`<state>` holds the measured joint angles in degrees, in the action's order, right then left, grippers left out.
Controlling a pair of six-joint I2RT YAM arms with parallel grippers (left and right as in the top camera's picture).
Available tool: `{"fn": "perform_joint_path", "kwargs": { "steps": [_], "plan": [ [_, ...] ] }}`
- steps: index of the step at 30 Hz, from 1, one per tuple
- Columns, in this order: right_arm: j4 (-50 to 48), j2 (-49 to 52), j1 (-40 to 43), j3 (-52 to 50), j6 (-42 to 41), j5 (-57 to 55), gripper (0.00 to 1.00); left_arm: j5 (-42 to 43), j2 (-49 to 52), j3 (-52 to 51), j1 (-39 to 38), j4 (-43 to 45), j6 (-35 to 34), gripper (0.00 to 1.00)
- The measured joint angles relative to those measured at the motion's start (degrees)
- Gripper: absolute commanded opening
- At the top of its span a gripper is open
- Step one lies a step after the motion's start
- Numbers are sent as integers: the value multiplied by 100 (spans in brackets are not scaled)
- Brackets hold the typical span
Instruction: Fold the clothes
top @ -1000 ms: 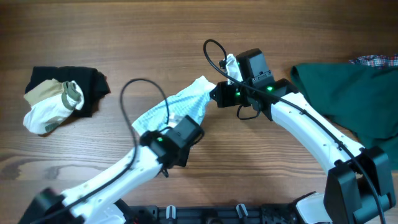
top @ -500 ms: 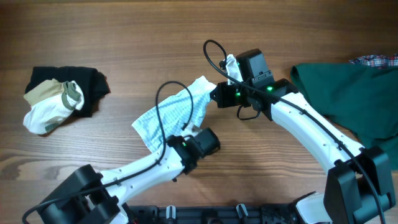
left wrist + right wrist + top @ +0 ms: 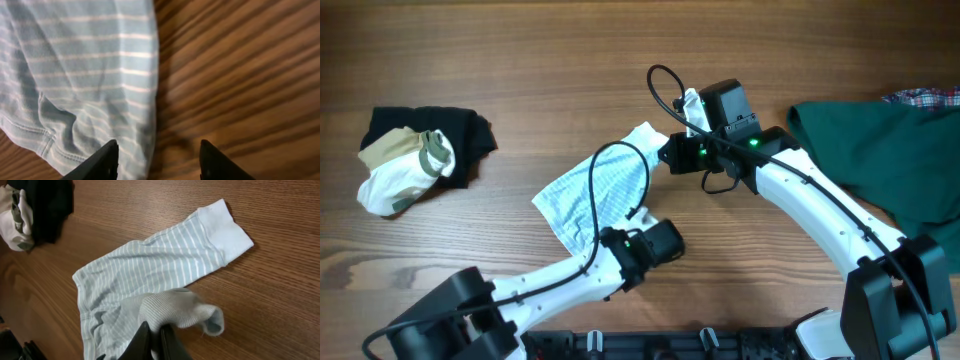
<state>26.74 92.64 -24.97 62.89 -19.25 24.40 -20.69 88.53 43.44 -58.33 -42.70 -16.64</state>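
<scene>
The small pale blue-and-white striped garment (image 3: 590, 195) lies mostly flat on the brown wooden worktop (image 3: 520, 50), near the middle of the overhead frame, running from lower left up toward the right. One of its tubes ends in a plain white cuff (image 3: 225, 230), stretched out toward the upper right of the right wrist frame. A second tube is doubled over into a soft roll at the bottom of that frame. My right pincer (image 3: 156, 339) is clenched on that roll, fingers pressed together with fabric pinched between them.

My left pincer (image 3: 160, 161) is released. Its two dark fingertips stand apart at the bottom edge of the left wrist frame with nothing between them (one over the garment's hem, the other over bare wood; I cannot tell whether either touches).

Well apart, at the right edge of the overhead frame, lies a large dark green garment (image 3: 870, 150) with a scrap of plaid cloth (image 3: 925, 97) above it. At the far left, a crumpled white-and-beige garment (image 3: 400, 170) sits on a black cloth (image 3: 460, 130).
</scene>
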Motion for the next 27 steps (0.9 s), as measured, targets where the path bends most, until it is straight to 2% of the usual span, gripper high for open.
{"fn": "perform_joint_path", "kwargs": {
  "steps": [4, 8, 10, 16, 21, 27],
  "plan": [
    [4, 2, 0, 0, 0, 0, 7, 125, 264, 39, 166, 142, 0, 41],
    [22, 2, 0, 0, 0, -2, 7, 186, 354, 92, 170, 201, -4, 12],
    [22, 2, 0, 0, 0, -2, 7, 214, 396, 94, 173, 164, -7, 4],
    [22, 4, 0, 0, 0, -2, 6, 212, 433, 105, 173, 28, -22, 4],
    [50, 4, 0, 0, 2, -116, 4, 164, 415, 376, 184, -435, -63, 4],
    [671, 4, 0, 17, -68, -608, 4, 149, -22, 876, 184, -981, -85, 4]
  ]
}}
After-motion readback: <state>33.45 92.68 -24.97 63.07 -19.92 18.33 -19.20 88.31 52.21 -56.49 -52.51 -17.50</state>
